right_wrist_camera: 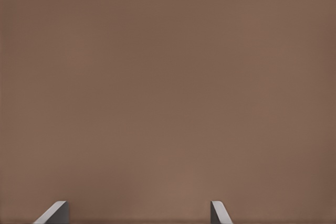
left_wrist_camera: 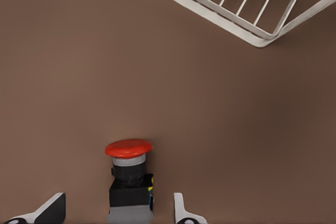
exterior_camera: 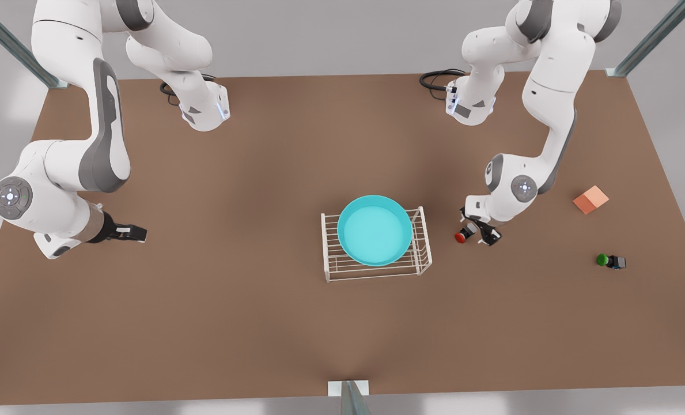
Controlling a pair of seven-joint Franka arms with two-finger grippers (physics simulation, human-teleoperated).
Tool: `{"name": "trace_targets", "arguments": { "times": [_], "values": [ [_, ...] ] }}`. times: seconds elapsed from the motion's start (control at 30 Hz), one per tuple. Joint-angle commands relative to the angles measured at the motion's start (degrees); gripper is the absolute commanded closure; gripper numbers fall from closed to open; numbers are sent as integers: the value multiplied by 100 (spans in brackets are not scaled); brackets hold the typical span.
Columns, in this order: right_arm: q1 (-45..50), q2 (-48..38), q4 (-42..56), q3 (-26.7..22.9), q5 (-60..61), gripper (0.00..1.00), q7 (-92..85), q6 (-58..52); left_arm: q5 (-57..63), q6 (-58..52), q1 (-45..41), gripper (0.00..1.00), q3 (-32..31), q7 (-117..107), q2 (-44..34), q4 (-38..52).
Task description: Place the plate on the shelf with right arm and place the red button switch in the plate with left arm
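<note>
With the plate (exterior_camera: 375,230) already on the shelf (exterior_camera: 424,245) mid-desk, the left gripper (exterior_camera: 479,229) stood wide open around the red button switch (exterior_camera: 462,235) just beside the shelf, needing to close next, while the right gripper (exterior_camera: 136,233) waited open near the desk's edge.

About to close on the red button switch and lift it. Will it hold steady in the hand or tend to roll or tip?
The red button switch lies on its side on the table, between the open fingers of the left hand. Its boxy body should grip firmly, probably rigid and light. The round cap could let it pivot if pinched there. The right hand waits apart.
</note>
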Motion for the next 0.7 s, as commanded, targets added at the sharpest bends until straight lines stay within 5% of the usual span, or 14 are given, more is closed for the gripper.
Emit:
{"name": "trace_targets", "arguments": {
  "times": [0.0,0.43,0.67],
  "values": [
    [-7,-5,3,0,4,0,-70,-1,0,169,-1,0,1,-236,54,2],
    [-7,-5,12,0,4,0,-79,-1,0,178,35,4,1,-236,212,20],
    [2,39,21,9,-4,0,-79,-1,9,178,61,48,18,-245,256,55]
  ]
}}
